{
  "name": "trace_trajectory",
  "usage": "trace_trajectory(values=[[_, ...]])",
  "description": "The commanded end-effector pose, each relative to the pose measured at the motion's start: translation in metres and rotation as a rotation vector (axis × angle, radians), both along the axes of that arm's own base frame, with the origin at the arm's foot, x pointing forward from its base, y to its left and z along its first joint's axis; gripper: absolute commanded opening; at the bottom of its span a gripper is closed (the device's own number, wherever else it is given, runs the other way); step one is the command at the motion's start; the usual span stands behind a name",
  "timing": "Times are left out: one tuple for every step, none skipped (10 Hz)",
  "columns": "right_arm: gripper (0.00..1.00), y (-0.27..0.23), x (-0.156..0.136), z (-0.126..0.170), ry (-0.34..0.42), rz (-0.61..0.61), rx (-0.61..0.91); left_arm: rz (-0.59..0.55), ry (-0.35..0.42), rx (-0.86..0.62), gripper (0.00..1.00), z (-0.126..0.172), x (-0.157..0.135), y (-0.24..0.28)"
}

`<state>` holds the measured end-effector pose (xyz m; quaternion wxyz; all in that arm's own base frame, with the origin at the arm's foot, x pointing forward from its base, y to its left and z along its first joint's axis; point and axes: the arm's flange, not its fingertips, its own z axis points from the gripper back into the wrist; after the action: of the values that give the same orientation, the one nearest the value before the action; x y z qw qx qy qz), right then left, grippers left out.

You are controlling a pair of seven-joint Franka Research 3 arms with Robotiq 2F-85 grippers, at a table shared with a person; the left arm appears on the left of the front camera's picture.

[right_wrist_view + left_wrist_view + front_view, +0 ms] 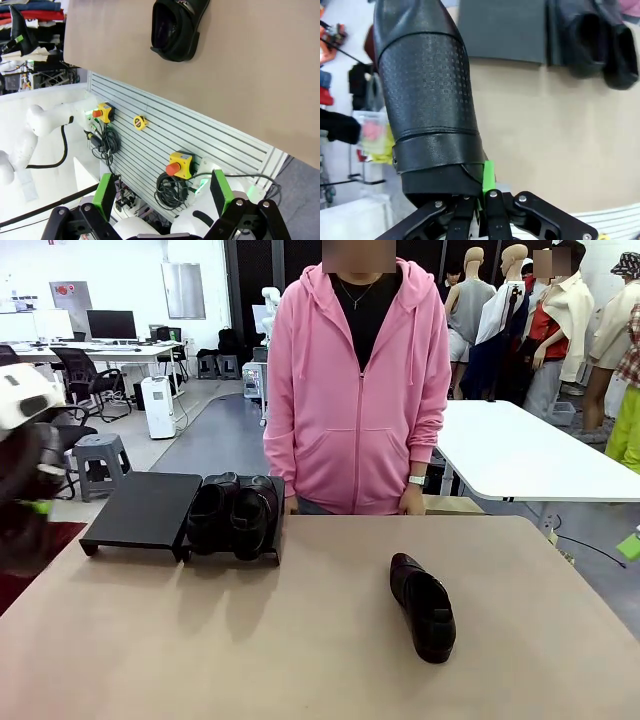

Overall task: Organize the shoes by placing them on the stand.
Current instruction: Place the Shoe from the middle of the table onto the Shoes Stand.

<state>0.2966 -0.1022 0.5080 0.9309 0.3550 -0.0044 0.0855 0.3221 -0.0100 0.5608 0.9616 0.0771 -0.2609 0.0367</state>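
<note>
Black textured leather of one loafer (427, 100) fills the left and centre of the left wrist view, its near end clamped in the closed left jaws at the bottom edge. Two more loafers (255, 515) sit side by side, touching, on the right end of the matte-black stand (140, 508) at centre left of the front view, while a fourth loafer (424, 606) lies alone on the tan surface (300, 660) right of centre, well apart from the stand. Low in the right wrist view the right jaws stand wide open with nothing between them, and a person in a pink hoodie (355, 390) stands at the surface's far edge.
</note>
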Motion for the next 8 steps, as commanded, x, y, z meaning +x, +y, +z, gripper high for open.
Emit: trace_trajectory(values=[[1.00,-0.002,-0.001,0.004,0.016,-0.005,-0.008,-0.016,-0.018,-0.049,0.00,-0.004,-0.002,0.005],[1.00,-0.002,-0.001,0.004,0.016,-0.005,-0.008,0.000,0.000,0.000,0.00,0.000,0.000,0.000],[1.00,-0.002,-0.001,0.004,0.016,-0.005,-0.008,0.000,0.000,0.000,0.00,0.000,0.000,0.000],[1.00,-0.002,-0.001,0.004,0.016,-0.005,-0.008,0.000,0.000,0.000,0.00,0.000,0.000,0.000],[1.00,-0.002,-0.001,0.004,0.016,-0.005,-0.008,0.000,0.000,0.000,0.00,0.000,0.000,0.000],[1.00,-0.002,-0.001,0.004,0.016,-0.005,-0.008,-0.008,0.016,0.000,0.00,-0.004,0.002,0.005],[1.00,-0.002,-0.001,0.004,0.016,-0.005,-0.008,-0.009,0.123,0.004,0.00,0.006,0.048,0.017],[1.00,-0.002,-0.001,0.004,0.016,-0.005,-0.008,-0.040,0.129,0.028,0.00,0.014,0.101,0.022]])
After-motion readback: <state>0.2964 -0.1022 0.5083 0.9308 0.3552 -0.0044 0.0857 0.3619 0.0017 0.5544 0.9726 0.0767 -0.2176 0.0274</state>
